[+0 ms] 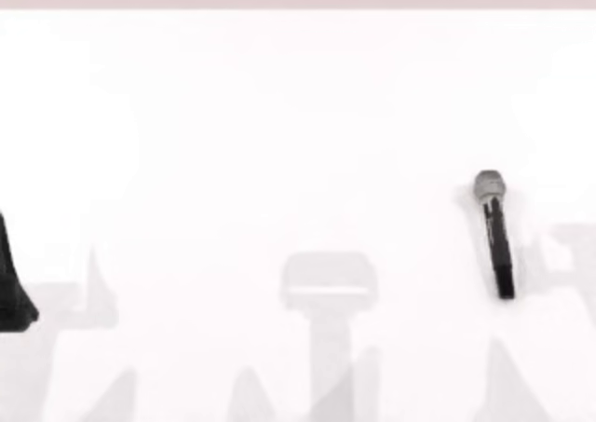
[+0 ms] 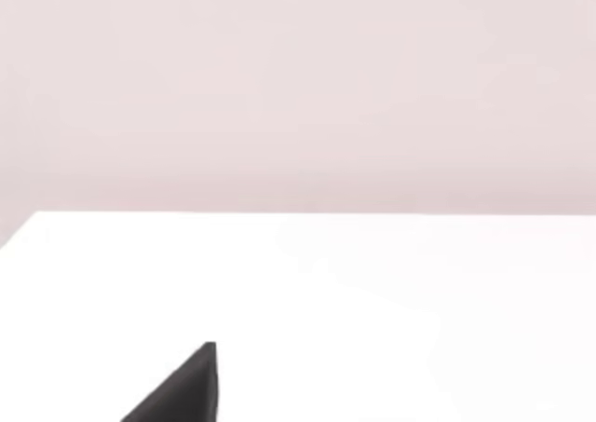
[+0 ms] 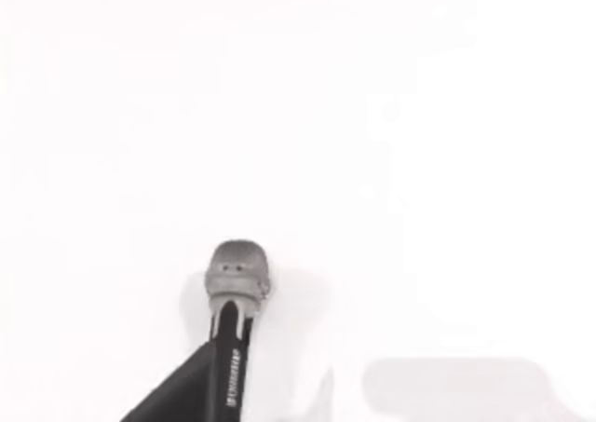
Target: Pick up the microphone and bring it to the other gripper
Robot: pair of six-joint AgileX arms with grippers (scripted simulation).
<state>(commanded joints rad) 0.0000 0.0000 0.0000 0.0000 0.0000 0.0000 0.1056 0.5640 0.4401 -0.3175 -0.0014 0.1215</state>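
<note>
Right wrist view: one finger of right hand sits just beside the microphone handle, head pointing away; finger spread can't tell. Top view: microphone lies flat on tabletop, right side, long axis near-to-far. Left hand parked far left, spread unclear. Right arm nearer.

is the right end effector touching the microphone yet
Cannot tell. In the right wrist view a dark fingertip overlaps the microphone handle, but neither contact nor gap shows; the top view hides that end effector.
</note>
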